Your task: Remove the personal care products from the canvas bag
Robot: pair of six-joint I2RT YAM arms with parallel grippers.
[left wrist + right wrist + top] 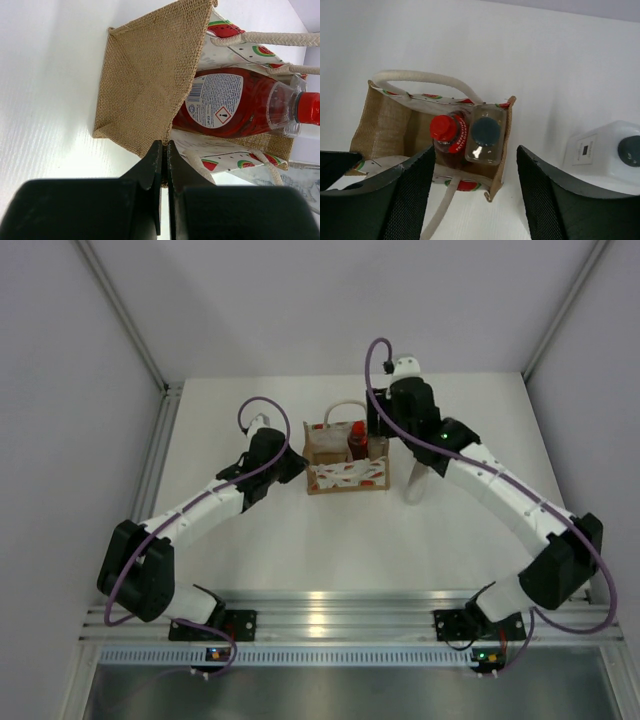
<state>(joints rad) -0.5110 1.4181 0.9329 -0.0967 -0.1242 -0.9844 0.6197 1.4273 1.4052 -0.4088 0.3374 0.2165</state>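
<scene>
The canvas bag [345,475] stands upright mid-table with its handles up. Inside it are the red bottle [447,132] with a red cap and the pale squarish bottle [485,134] with a grey cap, side by side at the bag's right end. My left gripper [165,146] is shut on the bag's tan left edge [145,75]; the red bottle [230,102] shows past it. My right gripper [475,152] is open and empty, hovering above the two bottles. The white bottle with a dark cap [605,157] stands on the table right of the bag. The clear tapered bottle stands just right of the bag's front right corner.
The white bottle [418,480] stands under my right forearm [500,490]. White walls close the table at the back and on both sides. An aluminium rail [340,620] runs along the near edge by the arm bases.
</scene>
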